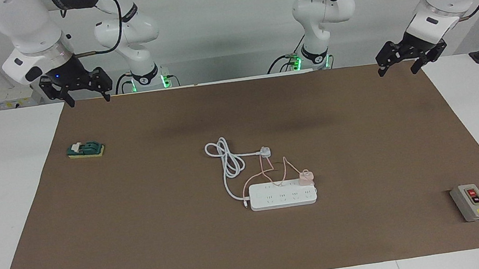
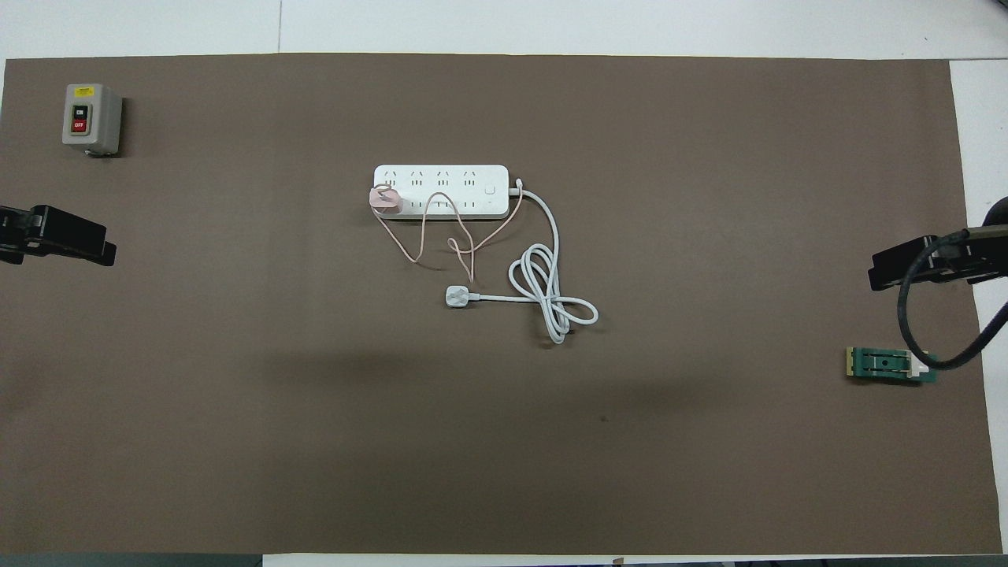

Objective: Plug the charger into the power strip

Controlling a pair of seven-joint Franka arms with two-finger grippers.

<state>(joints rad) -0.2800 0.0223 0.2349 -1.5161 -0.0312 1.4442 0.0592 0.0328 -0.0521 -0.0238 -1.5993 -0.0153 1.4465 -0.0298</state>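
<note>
The white power strip lies flat mid-mat. The pale-pink charger sits on the strip's end socket toward the left arm's end of the table, and its thin pink cable loops over the mat on the side nearer the robots. My left gripper hangs open in the air over the mat's edge at its own end, holding nothing. My right gripper hangs open and holds nothing, above the mat's edge at its end.
The strip's thick white cord coils nearer the robots and ends in a white plug. A grey switch box stands far out at the left arm's end. A green block lies at the right arm's end.
</note>
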